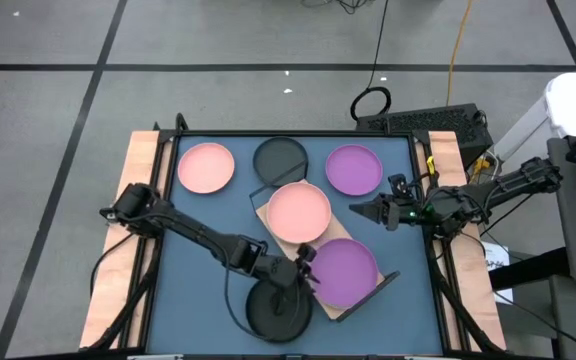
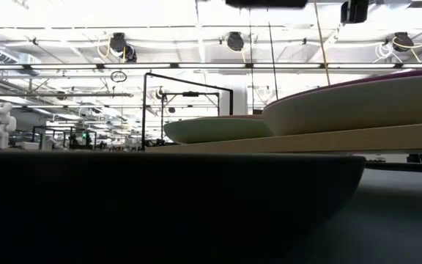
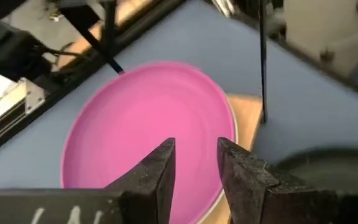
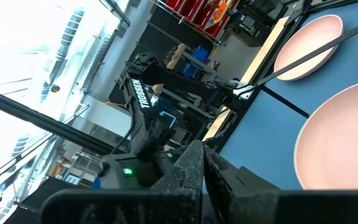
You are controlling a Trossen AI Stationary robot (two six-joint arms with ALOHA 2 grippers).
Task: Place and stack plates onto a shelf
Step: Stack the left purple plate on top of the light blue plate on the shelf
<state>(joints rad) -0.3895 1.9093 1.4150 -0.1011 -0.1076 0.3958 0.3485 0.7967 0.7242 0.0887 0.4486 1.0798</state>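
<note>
Overhead, six plates (image 1: 205,166) (low view: three).

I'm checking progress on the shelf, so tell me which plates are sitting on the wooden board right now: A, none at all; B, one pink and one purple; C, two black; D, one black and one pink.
B: in the high view a pink plate and a purple plate lie on the wooden shelf, while both black plates rest on the blue table mat.

Pink plate (image 1: 299,211) and purple plate (image 1: 345,271) on pale wooden shelf (image 1: 354,296); nearest plate (image 1: 278,308) looks black.
</note>
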